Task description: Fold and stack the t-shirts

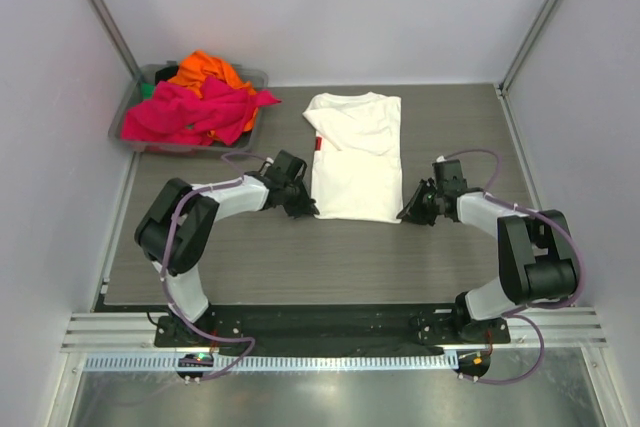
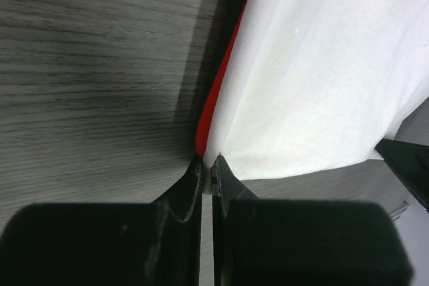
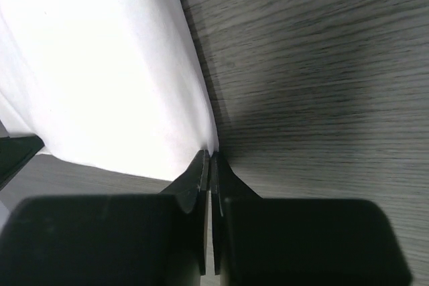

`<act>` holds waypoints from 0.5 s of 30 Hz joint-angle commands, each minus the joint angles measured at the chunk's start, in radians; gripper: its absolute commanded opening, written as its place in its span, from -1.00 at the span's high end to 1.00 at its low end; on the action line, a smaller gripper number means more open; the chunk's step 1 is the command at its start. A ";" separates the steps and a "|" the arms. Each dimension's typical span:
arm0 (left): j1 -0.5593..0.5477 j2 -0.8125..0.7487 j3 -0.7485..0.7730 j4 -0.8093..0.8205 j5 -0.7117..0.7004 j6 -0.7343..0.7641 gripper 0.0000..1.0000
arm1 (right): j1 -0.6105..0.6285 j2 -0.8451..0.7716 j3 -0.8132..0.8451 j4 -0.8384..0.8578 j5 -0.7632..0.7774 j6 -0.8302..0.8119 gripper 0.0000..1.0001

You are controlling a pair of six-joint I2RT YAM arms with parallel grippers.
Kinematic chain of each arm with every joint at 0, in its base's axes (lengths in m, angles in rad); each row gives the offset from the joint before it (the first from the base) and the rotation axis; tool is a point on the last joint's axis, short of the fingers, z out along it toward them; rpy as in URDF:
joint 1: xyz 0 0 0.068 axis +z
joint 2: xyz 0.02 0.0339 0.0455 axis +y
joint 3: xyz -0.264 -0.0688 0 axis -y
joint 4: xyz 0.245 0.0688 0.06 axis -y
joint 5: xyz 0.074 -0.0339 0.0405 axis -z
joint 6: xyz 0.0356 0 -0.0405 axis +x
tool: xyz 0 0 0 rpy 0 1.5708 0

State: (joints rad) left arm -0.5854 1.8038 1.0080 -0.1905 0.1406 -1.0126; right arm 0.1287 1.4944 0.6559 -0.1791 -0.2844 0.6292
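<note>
Flat on the wood-grain desk [image 1: 300, 257], folded to a narrow rectangle: cream-white t-shirt [image 1: 355, 162]. Clamped tight on its two near hem corners, left tool [image 1: 305, 209] and right tool [image 1: 408, 215] alike. Could skew the fold if either thin pinch slips or lifts unevenly.

Grey wood-grain table [image 1: 300, 257] carries cream-white t-shirt [image 1: 355, 162] and grey bin [image 1: 252, 77].

R gripper [image 3: 209, 160]: jaws pressed tight, tips pinching edge of white t-shirt [image 3: 100, 65]. Cloth spreads up-left over grey wood-grain table [image 3: 322, 65]; shadow along hem.
</note>
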 commanded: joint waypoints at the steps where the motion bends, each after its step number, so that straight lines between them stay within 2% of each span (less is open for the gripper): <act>1: -0.004 0.000 -0.020 0.010 0.004 -0.012 0.99 | -0.003 -0.031 -0.021 -0.046 -0.002 -0.008 0.98; 7: -0.013 -0.135 -0.065 -0.113 -0.001 -0.018 1.00 | -0.001 -0.178 -0.081 -0.149 -0.047 0.032 0.98; 15: -0.099 -0.413 -0.160 -0.314 -0.036 -0.050 1.00 | 0.006 -0.445 -0.167 -0.427 -0.108 0.084 0.98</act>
State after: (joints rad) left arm -0.6556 1.5021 0.8669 -0.3626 0.1398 -1.0424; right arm 0.1307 1.1316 0.5095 -0.4385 -0.3668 0.6811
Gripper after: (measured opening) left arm 0.033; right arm 0.027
